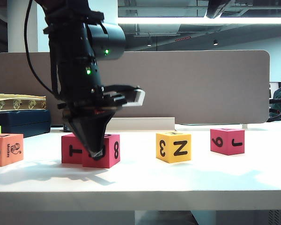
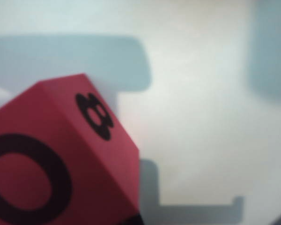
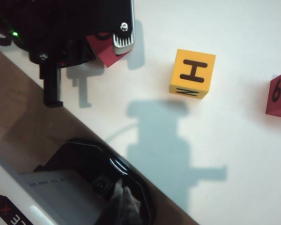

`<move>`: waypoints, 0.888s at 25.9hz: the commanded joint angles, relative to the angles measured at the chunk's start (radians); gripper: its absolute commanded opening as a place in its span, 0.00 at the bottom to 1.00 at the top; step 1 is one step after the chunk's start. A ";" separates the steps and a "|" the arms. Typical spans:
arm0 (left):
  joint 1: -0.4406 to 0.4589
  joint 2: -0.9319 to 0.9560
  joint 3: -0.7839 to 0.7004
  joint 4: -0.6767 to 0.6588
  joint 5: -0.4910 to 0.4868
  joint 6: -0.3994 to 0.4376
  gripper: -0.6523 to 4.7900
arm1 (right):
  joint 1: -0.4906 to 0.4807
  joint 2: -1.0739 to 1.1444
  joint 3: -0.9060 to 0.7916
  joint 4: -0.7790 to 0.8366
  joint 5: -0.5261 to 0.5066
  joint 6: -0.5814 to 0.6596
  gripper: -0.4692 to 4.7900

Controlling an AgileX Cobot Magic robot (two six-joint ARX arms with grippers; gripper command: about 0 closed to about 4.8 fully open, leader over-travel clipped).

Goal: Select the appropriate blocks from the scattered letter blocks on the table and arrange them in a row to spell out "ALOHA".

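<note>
— Letter blocks sit in a loose row on the white table (image 1: 145, 180): an orange one (image 1: 6, 149) at the far left, two crimson ones side by side, a yellow one (image 1: 173, 146) right of the middle, and another crimson one (image 1: 227, 141) farther right.

— Where is the left claw (image 1: 96, 151)?

— Low over the crimson pair, its dark tip in front of the block with the 8 (image 1: 103, 151), which touches the block with the T (image 1: 72, 149). The fingers are pressed together. Whether the tip touches the 8 block I cannot say for sure; the left wrist view is blurred and shows only that block, with an O and an 8 on it.

— And the right claw?

— The exterior view shows it at the top edge. It reads as closed, and I see nothing held. Its wrist camera looks down on the yellow block with H on top.
</note>
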 commanded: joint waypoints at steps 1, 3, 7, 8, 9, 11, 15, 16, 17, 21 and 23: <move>0.001 0.012 0.003 0.034 -0.023 0.005 0.11 | 0.001 -0.002 0.005 0.012 0.001 0.000 0.08; 0.002 0.014 0.003 0.061 -0.023 0.005 0.11 | 0.001 -0.002 0.005 0.012 0.002 0.000 0.08; 0.002 0.015 0.003 0.078 -0.036 0.005 0.11 | 0.001 -0.002 0.005 0.012 0.003 0.000 0.08; 0.002 0.015 0.003 0.079 -0.053 0.005 0.11 | 0.001 -0.002 0.005 0.011 0.003 0.000 0.08; 0.003 0.015 0.003 0.082 -0.068 0.005 0.11 | 0.001 -0.002 0.005 0.012 0.003 0.000 0.08; 0.006 0.015 0.003 0.090 -0.071 0.008 0.11 | 0.001 -0.002 0.005 0.012 0.003 0.000 0.08; 0.005 0.015 0.003 0.099 -0.074 0.008 0.11 | 0.001 -0.002 0.005 0.012 0.003 0.000 0.08; 0.005 0.015 0.003 0.099 -0.074 0.009 0.11 | 0.001 -0.002 0.005 0.012 0.003 0.000 0.08; 0.005 0.014 0.005 0.097 -0.059 0.009 0.11 | 0.001 -0.002 0.005 0.012 0.003 0.000 0.08; 0.000 0.007 0.052 -0.019 -0.051 0.015 0.11 | 0.000 -0.002 0.005 0.013 0.003 0.000 0.08; -0.004 -0.001 0.085 -0.068 -0.051 0.017 0.11 | 0.000 -0.001 0.005 0.019 0.011 0.000 0.08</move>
